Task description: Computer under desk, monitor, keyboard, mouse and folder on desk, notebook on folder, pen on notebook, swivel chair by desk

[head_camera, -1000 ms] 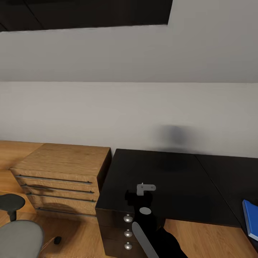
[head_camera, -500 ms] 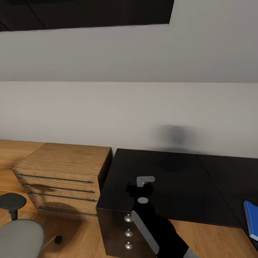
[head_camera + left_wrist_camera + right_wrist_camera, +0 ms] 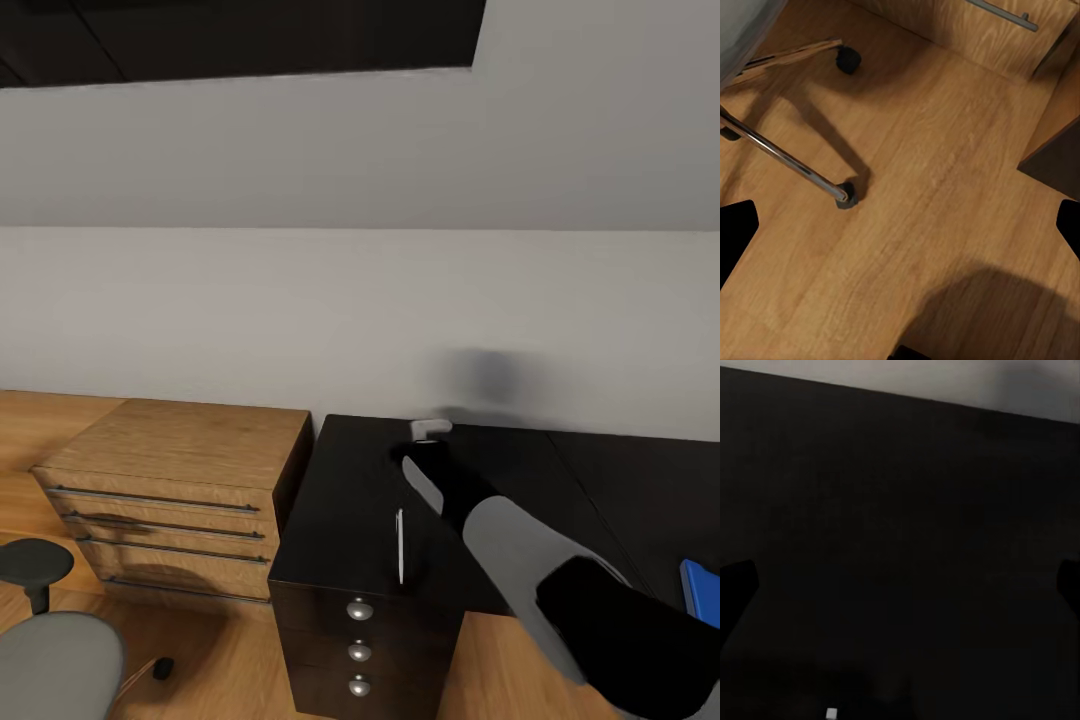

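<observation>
- Plain pale grey wall (image 3: pixel 300 300) under a sloped ceiling with a dark skylight (image 3: pixel 240 35).
- Light-wood chest of drawers (image 3: pixel 180 480) against the wall.
- Wood-plank floor (image 3: pixel 945 187).

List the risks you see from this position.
1. The pen lies with one end close to the desk's front edge, beside the right arm. Pulling the right gripper back could sweep it to the floor.
</observation>
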